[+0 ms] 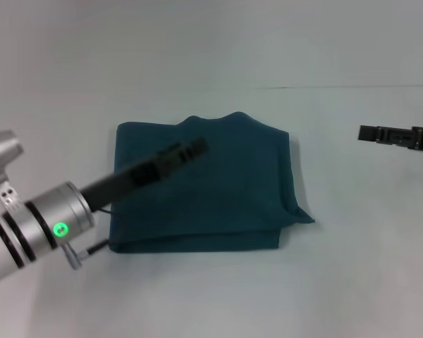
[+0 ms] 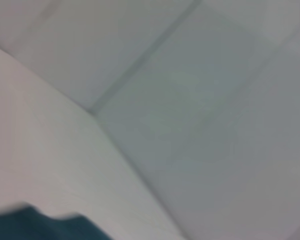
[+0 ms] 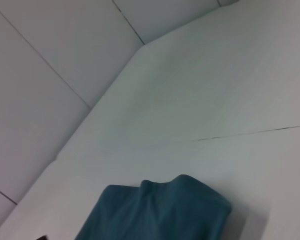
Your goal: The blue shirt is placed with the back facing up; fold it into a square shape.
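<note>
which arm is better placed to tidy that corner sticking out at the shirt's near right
Right, probably. The right gripper hangs off the blue shirt on the same side as the loose corner. The left gripper is over the shirt's far left part and would have to cross the whole fold.

Bare test-lab setting, plain white table (image 1: 211, 296), blank pale panelled walls (image 3: 50, 60), no furnishings

On the white table (image 1: 211, 42), open room runs along the far, near and right sides of the folded blue shirt (image 1: 218, 197), but the left gripper (image 1: 190, 150) hangs over its left half, and the right gripper (image 1: 370, 134) hovers well to its right.
</note>
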`<state>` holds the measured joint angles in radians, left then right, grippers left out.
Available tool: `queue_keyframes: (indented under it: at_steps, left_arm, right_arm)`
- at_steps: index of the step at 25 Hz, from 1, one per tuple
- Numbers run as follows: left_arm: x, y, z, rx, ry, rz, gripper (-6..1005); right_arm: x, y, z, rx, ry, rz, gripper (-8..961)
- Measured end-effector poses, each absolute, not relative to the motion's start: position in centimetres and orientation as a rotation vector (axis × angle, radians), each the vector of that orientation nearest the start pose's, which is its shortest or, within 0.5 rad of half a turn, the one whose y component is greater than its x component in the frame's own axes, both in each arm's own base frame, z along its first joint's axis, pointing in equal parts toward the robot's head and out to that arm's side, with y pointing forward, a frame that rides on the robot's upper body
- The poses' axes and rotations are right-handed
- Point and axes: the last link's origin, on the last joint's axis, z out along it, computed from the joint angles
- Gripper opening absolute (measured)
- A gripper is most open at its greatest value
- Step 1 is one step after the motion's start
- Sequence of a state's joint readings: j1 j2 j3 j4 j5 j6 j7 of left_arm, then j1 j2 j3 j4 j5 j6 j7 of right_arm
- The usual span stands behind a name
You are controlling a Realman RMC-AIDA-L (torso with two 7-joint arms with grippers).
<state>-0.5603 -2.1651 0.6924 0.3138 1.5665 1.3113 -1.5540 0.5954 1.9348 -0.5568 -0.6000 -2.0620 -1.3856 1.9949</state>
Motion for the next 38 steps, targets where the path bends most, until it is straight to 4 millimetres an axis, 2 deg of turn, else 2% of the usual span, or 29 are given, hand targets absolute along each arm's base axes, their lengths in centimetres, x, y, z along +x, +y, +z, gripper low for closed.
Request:
queue_keyframes:
  at_steps: [3,9,10,17,29,38]
  left_arm:
    - [-26.0,35.5,-4.8,-2.117,-1.321,-1.128,717]
    - [-27.6,37.7,-3.7,-2.012,-1.299,-0.968,866]
    - [-28.3,38.6,-3.3,-1.956,-1.293,-0.901,891]
    - [-29.2,40.5,-2.5,-1.854,-1.252,-0.766,890]
    - [-27.8,41.3,-5.4,-1.945,-1.205,-0.584,891]
    - [-27.5,41.8,-5.6,-1.936,-1.193,-0.549,888]
  right_arm:
    - [29.1,38.0,6.0,-2.259,1.420,0.721,778]
    - [28.8,38.2,4.5,-2.234,1.469,0.737,778]
    - [28.7,38.1,4.3,-2.234,1.475,0.735,778]
    - [28.7,38.2,3.5,-2.222,1.484,0.730,775]
    - [29.0,38.5,3.7,-2.221,1.461,0.680,774]
    - [28.9,38.6,3.8,-2.229,1.454,0.666,773]
